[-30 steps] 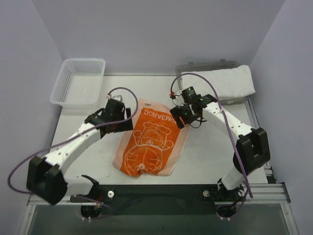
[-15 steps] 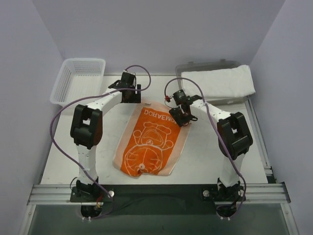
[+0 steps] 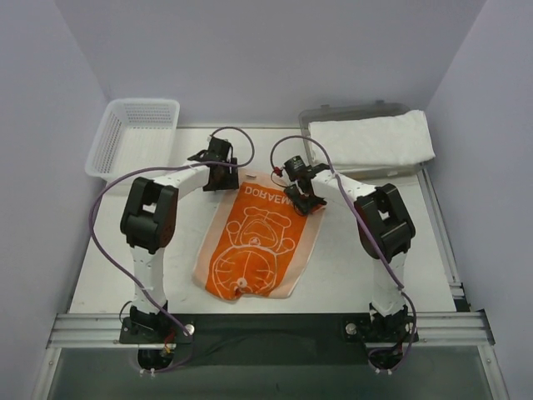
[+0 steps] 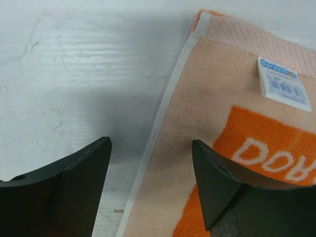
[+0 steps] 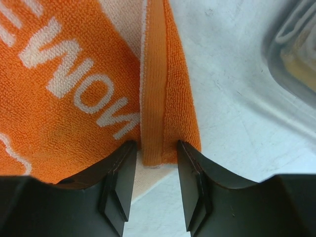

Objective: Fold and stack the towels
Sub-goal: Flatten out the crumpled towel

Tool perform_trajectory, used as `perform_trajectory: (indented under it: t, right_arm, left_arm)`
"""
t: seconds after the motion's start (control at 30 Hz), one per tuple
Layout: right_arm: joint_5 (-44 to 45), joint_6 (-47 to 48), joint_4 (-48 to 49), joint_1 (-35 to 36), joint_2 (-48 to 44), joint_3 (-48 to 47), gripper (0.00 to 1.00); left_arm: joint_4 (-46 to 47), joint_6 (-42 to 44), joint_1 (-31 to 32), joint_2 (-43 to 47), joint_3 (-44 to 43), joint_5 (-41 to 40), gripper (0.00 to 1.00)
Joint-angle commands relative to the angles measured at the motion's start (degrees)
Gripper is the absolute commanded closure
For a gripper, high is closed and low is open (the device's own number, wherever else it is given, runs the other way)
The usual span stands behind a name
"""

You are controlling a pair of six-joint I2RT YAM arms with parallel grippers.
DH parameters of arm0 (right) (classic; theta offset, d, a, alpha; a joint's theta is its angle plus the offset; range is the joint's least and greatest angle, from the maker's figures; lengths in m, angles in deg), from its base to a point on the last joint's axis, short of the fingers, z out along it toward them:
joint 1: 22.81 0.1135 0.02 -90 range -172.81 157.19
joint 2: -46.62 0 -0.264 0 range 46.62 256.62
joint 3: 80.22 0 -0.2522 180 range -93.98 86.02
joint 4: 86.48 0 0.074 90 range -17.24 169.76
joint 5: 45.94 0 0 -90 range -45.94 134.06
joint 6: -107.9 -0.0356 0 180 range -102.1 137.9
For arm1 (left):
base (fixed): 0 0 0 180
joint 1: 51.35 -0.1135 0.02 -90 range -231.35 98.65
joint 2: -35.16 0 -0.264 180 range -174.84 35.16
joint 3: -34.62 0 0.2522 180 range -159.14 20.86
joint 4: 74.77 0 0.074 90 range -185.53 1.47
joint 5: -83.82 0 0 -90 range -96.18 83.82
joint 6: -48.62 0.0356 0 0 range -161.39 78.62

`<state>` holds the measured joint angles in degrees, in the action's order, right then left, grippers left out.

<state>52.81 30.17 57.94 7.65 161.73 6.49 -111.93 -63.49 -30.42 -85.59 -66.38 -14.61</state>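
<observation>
An orange-and-white cartoon towel (image 3: 258,242) lies flat in the middle of the table, its lettered end farthest from me. My left gripper (image 3: 223,177) is at its far left corner. In the left wrist view that gripper (image 4: 150,143) is open and straddles the towel's white-trimmed edge (image 4: 168,113), one finger over the table and one over the cloth. My right gripper (image 3: 301,200) is at the far right corner. In the right wrist view it (image 5: 154,145) stands narrowly open, with the towel's orange hem (image 5: 154,113) between the fingers. A folded white towel (image 3: 375,140) rests at the back right.
A white mesh basket (image 3: 133,137) stands at the back left. The grey tray (image 3: 350,112) under the white towel sits at the back right, and its rim (image 5: 291,94) shows close to my right gripper. Both arms reach in over the table's sides.
My left arm swung from the towel's left side up to its far left corner. My right gripper moved left onto the far right corner, and its jaws narrowed round the hem.
</observation>
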Motion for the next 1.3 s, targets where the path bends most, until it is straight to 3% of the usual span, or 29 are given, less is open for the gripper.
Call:
perform_trajectory:
  t: [0.0, 0.2, 0.4, 0.6, 0.83, 0.97, 1.13, 1.27]
  right_arm:
    - [3.2, 1.2, -1.0, 0.8, 1.2, -1.3, 0.62]
    - [4.2, 1.0, -1.0, 1.2, 0.6, -0.8, 0.87]
    - [3.7, 0.8, -1.9, 2.1, -3.5, -1.3, 1.0]
    - [7.2, 0.4, -2.2, 1.7, -5.6, -1.8, 1.0]
    - [2.0, -1.0, -2.0, 1.6, -8.7, -0.5, 1.0]
    - [-1.7, 1.1, -1.8, 1.5, -10.0, 0.3, 1.0]
    - [-4.2, 1.8, -1.8, 1.0, -12.6, 0.5, 1.0]
    - [-4.5, 3.3, -1.6, 1.0, -13.0, 0.3, 1.0]
  left_arm:
    - [-2.4, -4.4, 0.3, 2.6, 6.4, -1.9, 0.24]
    - [-4.5, -7.7, 0.5, 7.0, 15.7, -6.2, 0.31]
    - [-4.8, -9.5, 2.8, 12.5, 23.5, -8.0, 0.32]
    - [-7.4, -10.7, 6.6, 15.8, 29.4, -9.0, 0.32]
    - [-9.4, -13.8, 8.3, 22.7, 37.8, -7.7, 0.33]
    - [-11.3, -13.0, 7.7, 28.4, 36.9, -7.6, 0.31]
    - [-10.7, -9.2, 6.7, 32.1, 31.3, -9.5, 0.09]
    - [-5.8, -4.5, 3.0, 30.4, 28.0, -7.7, 0.03]
